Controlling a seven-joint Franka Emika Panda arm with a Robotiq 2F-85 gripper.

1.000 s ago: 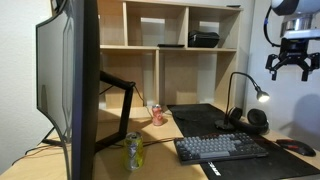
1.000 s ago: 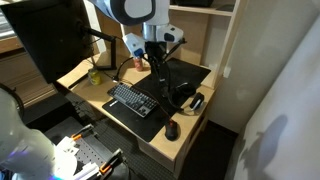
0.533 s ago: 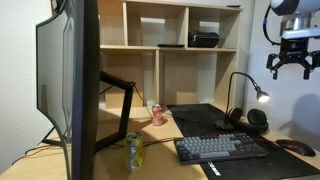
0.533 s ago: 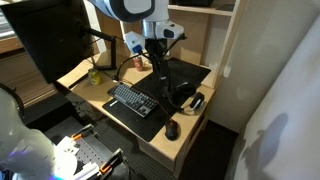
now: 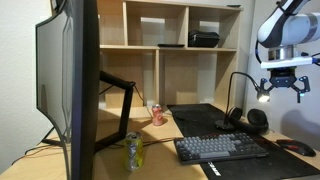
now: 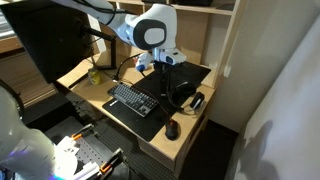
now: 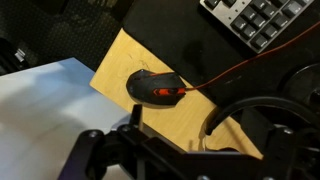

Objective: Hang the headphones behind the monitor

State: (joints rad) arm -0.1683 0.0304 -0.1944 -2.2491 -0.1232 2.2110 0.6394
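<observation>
The black headphones (image 5: 256,119) lie on the dark desk mat at the right end of the desk, under the gooseneck lamp; they also show in an exterior view (image 6: 184,96). In the wrist view their arched headband (image 7: 245,103) curves just ahead of the fingers. My gripper (image 5: 281,88) hangs open and empty a little above the headphones, and shows from above in an exterior view (image 6: 165,66) and low in the wrist view (image 7: 205,128). The big curved monitor (image 5: 70,80) stands on its arm mount at the desk's other end and also shows in an exterior view (image 6: 45,40).
A keyboard (image 5: 220,148) lies on the mat in front. A black and red mouse (image 7: 155,87) sits on bare wood near the desk corner. The black lamp (image 5: 245,85) arches over the headphones. Two cans (image 5: 133,150) (image 5: 157,113) stand mid-desk. Shelves (image 5: 180,45) line the back.
My gripper has come down from high up and shifted sideways, and now hangs just above the headphones. Nothing else has moved.
</observation>
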